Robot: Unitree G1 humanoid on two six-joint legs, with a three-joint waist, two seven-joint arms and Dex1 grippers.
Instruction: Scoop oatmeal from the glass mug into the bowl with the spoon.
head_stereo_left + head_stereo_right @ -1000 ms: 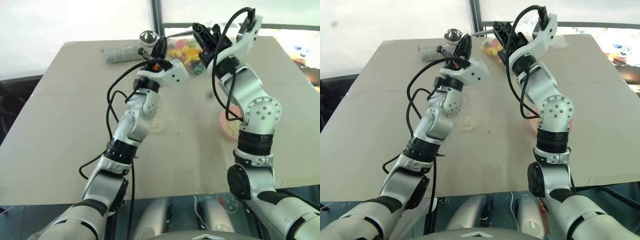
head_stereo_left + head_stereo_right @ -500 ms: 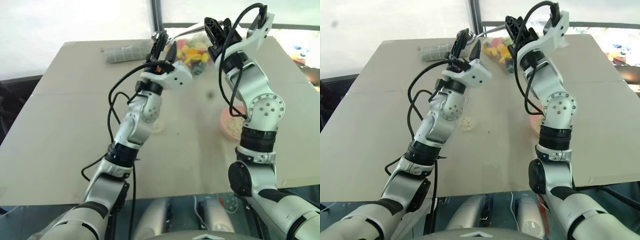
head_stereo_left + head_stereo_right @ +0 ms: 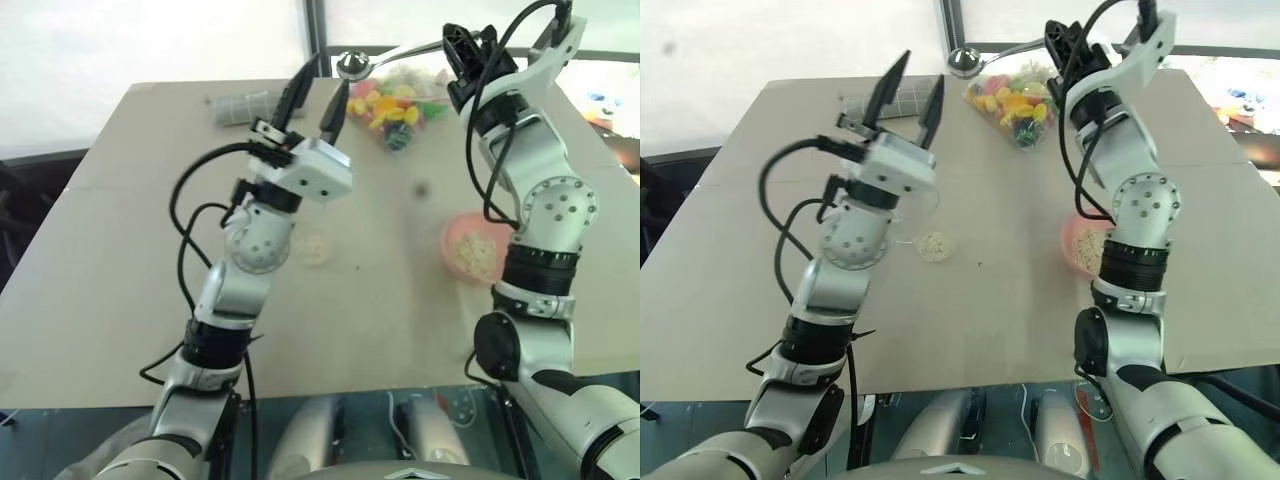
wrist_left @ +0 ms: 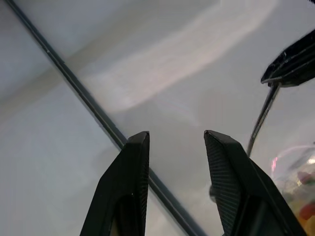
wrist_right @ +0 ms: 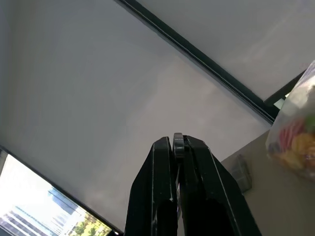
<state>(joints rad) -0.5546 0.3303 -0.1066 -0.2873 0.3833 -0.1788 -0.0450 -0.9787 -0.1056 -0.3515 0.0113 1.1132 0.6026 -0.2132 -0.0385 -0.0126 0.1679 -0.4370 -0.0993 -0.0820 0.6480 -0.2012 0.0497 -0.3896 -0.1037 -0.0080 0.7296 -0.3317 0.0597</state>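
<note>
My right pincer [image 3: 452, 40] is raised above the worktop's [image 3: 740, 250] far edge, clamped on the handle of the spoon [image 3: 352, 66], which sticks out level toward my left. My left pincer [image 3: 910, 95] is lifted too, its fingers [image 4: 130, 177] parted with nothing between them, close to the spoon's rounded end but apart from it. The glass mug [image 3: 930, 225], a little oatmeal [image 3: 934, 245] in its bottom, stands mid-worktop. The bowl [image 3: 470, 248] with oatmeal sits toward the right edge. A bag of coloured sweets [image 3: 1015, 100] lies near the far edge.
</note>
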